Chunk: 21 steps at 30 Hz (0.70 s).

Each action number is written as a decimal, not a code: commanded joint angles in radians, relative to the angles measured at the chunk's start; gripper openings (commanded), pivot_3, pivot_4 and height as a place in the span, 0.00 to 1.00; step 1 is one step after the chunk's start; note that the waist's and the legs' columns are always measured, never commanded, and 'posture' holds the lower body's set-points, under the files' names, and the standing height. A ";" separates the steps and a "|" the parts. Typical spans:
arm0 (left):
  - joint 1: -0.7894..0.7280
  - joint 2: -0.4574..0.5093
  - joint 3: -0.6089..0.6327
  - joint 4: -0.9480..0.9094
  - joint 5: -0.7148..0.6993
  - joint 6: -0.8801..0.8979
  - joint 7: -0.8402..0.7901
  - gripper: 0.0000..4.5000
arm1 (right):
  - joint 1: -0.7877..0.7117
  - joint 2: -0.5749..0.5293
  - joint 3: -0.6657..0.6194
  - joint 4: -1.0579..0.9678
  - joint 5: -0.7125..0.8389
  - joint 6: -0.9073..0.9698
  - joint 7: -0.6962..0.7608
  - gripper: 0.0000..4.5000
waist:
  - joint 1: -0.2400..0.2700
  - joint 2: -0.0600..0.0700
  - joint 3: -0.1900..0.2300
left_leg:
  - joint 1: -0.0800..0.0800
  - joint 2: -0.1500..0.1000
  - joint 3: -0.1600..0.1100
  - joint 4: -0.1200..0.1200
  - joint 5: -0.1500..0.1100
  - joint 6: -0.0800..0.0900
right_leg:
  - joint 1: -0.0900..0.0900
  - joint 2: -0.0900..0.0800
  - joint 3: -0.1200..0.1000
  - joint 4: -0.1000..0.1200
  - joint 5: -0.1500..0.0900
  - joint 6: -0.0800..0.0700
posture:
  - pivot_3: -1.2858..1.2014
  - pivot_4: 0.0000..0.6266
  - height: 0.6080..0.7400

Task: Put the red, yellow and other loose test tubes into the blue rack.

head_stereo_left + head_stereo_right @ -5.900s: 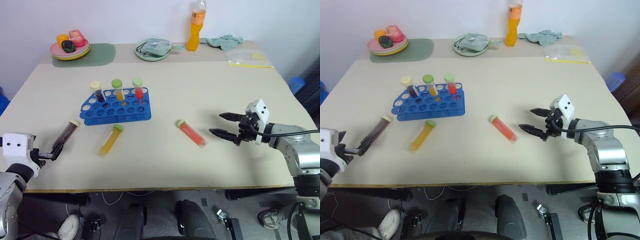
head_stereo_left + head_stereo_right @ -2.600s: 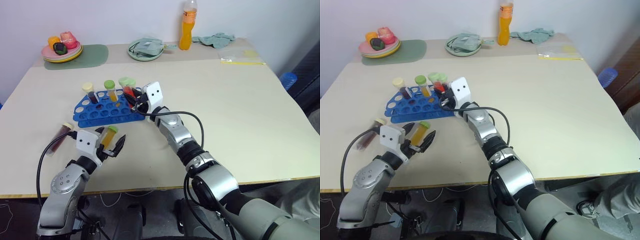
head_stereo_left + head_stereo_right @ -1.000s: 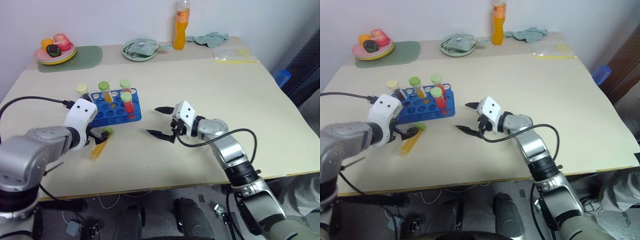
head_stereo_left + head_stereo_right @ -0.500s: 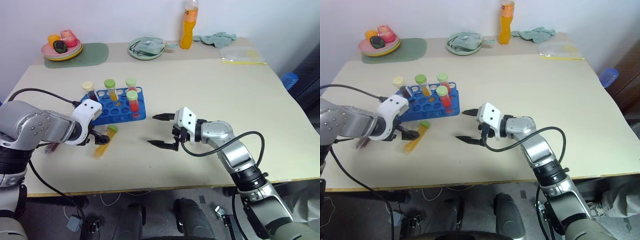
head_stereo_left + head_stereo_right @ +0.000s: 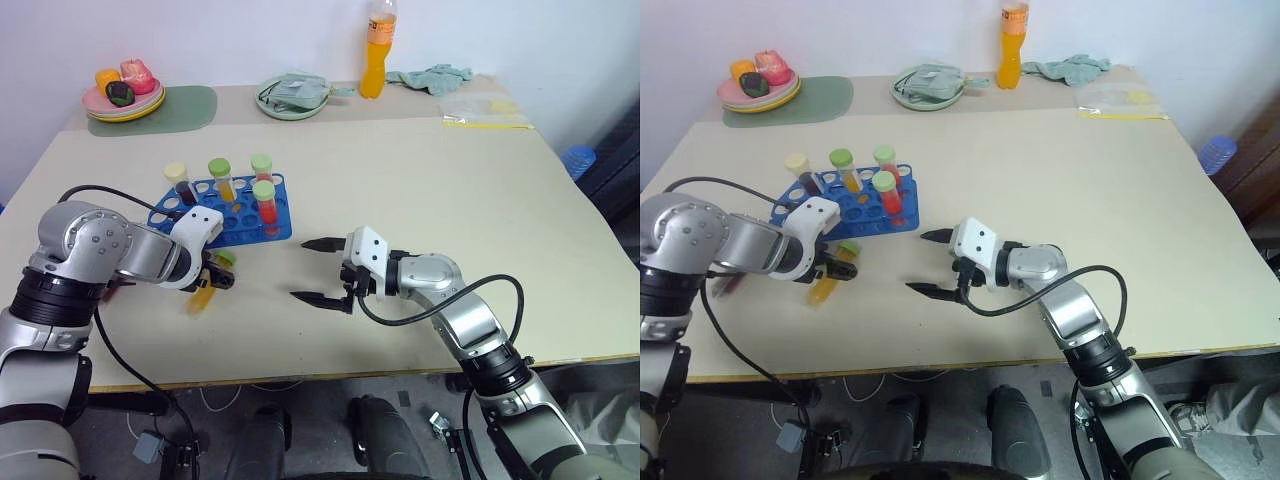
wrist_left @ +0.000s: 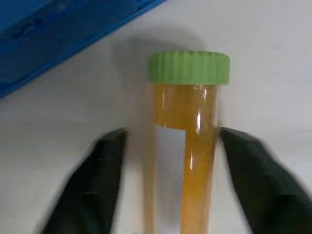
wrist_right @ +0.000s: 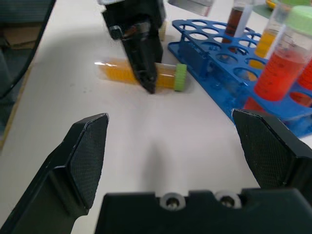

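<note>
Closing now around the clear plastic tube of yellow-orange liquid with green cap (image 6: 187, 146), lying flat on the cream table (image 5: 420, 180) just beside the bright blue perforated plastic rack (image 5: 232, 222), toward the table's near left edge: left gripper (image 5: 213, 279), wide a moment ago, black fingers (image 6: 95, 187) flanking it, contact not yet certain. Hanging spread and empty nearby: right gripper (image 5: 322, 270). Meaning the lift is coming next.
</note>
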 commanded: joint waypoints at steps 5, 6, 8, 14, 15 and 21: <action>-0.003 0.069 0.045 -0.071 -0.146 0.008 0.011 0.17 | 0.016 0.000 0.003 -0.066 0.007 0.006 -0.015 1.00 | -0.001 0.000 0.000 | 0.000 0.000 0.000 0.000 0.002 -0.003 | 0.000 0.000 0.000 0.000 0.000 0.000 | 0.52 0.24 1.00; 0.013 0.096 0.065 -0.096 -0.167 0.008 -0.005 0.17 | 0.017 -0.002 0.003 -0.067 0.006 0.007 -0.017 1.00 | -0.004 0.000 0.000 | 0.000 0.000 0.000 0.000 0.002 -0.003 | 0.000 0.000 0.000 0.000 0.000 0.000 | 0.52 0.24 1.00; 0.051 0.127 0.135 -0.144 -0.190 0.008 -0.034 0.17 | 0.019 -0.005 0.000 -0.068 0.006 0.010 -0.021 1.00 | -0.005 0.000 0.000 | -0.001 0.000 0.000 -0.001 0.002 -0.004 | -0.002 0.000 0.001 0.001 0.000 0.000 | 0.52 0.24 1.00; 0.198 0.112 0.350 -0.389 -0.063 -0.208 -0.096 0.17 | 0.023 -0.011 -0.008 -0.061 0.013 0.017 -0.031 1.00 | 0.002 -0.001 0.000 | -0.001 0.000 0.002 -0.001 0.002 -0.003 | -0.003 0.000 0.001 0.002 0.000 0.000 | 0.52 0.24 1.00; 0.232 0.111 0.364 -0.445 -0.004 -0.271 -0.112 0.17 | 0.024 -0.010 -0.007 -0.060 0.013 0.017 -0.033 1.00 | 0.003 -0.001 0.000 | -0.001 0.000 0.003 -0.001 0.002 -0.003 | -0.003 0.000 0.001 0.001 0.000 0.000 | 0.52 0.24 1.00; 0.499 0.046 0.421 -0.669 0.300 -0.603 -0.193 0.17 | 0.020 0.006 -0.011 -0.044 0.016 0.020 -0.055 1.00 | 0.000 -0.001 0.000 | -0.001 0.001 0.006 -0.002 0.002 -0.003 | -0.002 0.000 0.002 0.000 0.000 -0.001 | 0.52 0.24 1.00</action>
